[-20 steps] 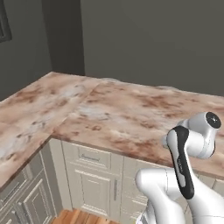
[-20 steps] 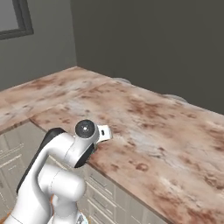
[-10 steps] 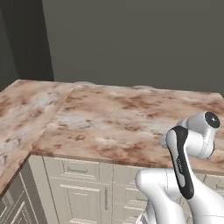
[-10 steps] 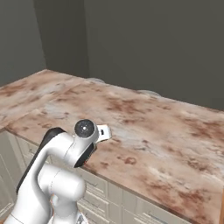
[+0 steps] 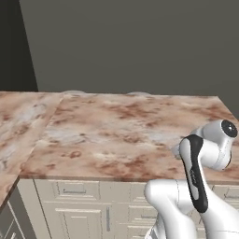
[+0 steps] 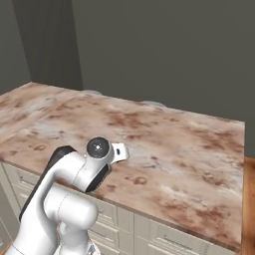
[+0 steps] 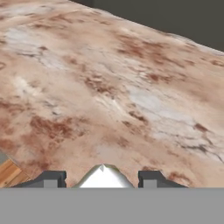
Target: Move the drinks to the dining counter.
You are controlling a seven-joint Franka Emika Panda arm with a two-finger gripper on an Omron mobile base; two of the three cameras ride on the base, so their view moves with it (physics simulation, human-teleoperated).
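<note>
- An adjoining worktop (image 5: 18,121) of the same veined stone is running off to the left and meeting the dining counter (image 5: 126,135) at a corner.
- The dining counter is spreading broad and beige with reddish-brown veins across the left base view. Cream panelled drawers (image 5: 70,205) are sitting under its near edge, and a dark grey wall (image 5: 140,46) is rising behind it.
- Two pale, low rounded shapes (image 5: 74,92) are lying at the counter's far edge; they are too small to make out.
- The white arm (image 5: 200,186) is folding up at the lower right of that view, standing in front of the counter's near right corner and covering the hand.
- In the hand view, the gripper (image 7: 103,177) is hanging over the near part of the counter (image 7: 109,87), with a sliver of wooden floor (image 7: 8,173) at its lower left.
- Its dark fingers (image 7: 52,178) are standing open on either side of a white peaked thing, which is probably the top of the white carton (image 7: 103,174).
</note>
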